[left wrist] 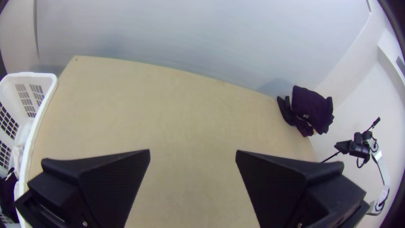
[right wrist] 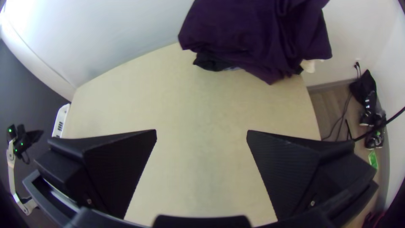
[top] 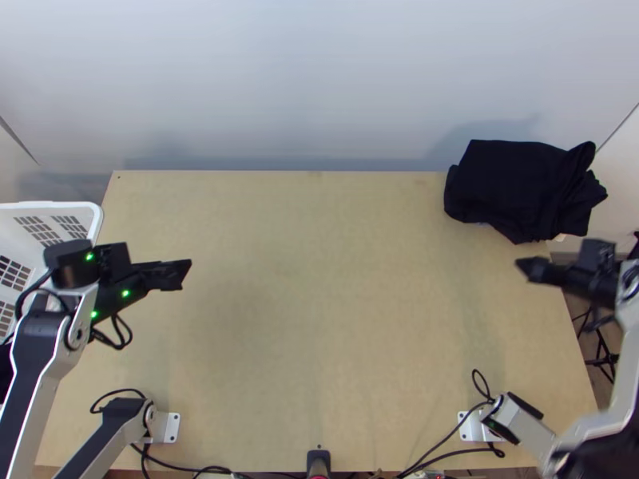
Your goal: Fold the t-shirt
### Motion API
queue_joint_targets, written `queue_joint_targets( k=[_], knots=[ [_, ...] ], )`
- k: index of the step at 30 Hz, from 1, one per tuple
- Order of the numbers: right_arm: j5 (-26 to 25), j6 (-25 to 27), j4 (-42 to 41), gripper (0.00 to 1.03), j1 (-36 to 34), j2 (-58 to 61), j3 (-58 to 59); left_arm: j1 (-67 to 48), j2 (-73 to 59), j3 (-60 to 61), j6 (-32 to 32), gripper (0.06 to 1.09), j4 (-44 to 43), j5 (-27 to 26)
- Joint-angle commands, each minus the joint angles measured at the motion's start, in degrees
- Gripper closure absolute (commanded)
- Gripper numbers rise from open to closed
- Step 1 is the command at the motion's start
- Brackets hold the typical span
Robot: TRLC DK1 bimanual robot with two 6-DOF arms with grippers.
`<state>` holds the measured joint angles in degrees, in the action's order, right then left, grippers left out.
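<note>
Closest in, the left gripper stands wide with nothing between its fingers, over the left side of the table. Across from it, over the right side, the right gripper is likewise spread wide and empty. Just outboard of the left gripper is a white basket, with some whitish cloth and a dark piece inside. Farther out, beyond the right gripper's fingertips and well apart from the left one, a dark cloth lies at the table's far right corner, layered, its edges drooping and creased, apparently reaching past the tabletop. A blacker piece and a pale edge peek out beneath it, so this looks like a stack of several things. Which piece is the t-shirt I cannot tell for certain. If it is the top of that stack, the folding is probably mostly done, with the ragged edges perhaps wanting to be squared. If it is one of the pieces in the basket beside the left gripper, the whole job remains: lifting it out, spreading it between the two grippers, folding it, and adding it to the stack.
</note>
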<state>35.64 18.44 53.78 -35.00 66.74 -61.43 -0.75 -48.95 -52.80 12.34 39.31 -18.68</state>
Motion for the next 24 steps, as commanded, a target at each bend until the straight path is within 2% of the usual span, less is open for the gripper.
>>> queue_joint_targets(
  k=[1, 7, 11, 16, 21, 24],
  knots=[
    [0.1, -7.1, -3.0, 0.04, 11.1, -16.5, 11.5, 4.6, 7.6, 4.7, -1.9, 0.10, -0.9, 0.1],
    [-1.5, -19.0, -14.2, 0.04, 23.7, -25.1, 16.9, 9.7, 15.6, 11.6, -4.2, 0.10, -6.1, 0.2],
    [-7.2, -22.7, -20.7, 0.04, 32.2, -29.0, 18.6, 10.8, 21.1, 15.7, -5.2, 0.10, -9.2, 1.5],
    [-11.9, -22.9, -29.5, 0.04, 36.0, -34.5, 22.7, 13.0, 28.6, 19.9, -5.9, 0.10, -13.2, 3.3],
    [-16.3, -22.5, -41.7, 0.03, 35.6, -41.9, 32.2, 13.1, 37.9, 26.3, -6.4, 0.10, -18.7, 6.4],
    [-16.9, -22.1, -47.0, 0.03, 33.4, -44.4, 38.1, 13.1, 42.5, 31.3, -8.1, 0.10, -22.3, 8.0]
  ],
)
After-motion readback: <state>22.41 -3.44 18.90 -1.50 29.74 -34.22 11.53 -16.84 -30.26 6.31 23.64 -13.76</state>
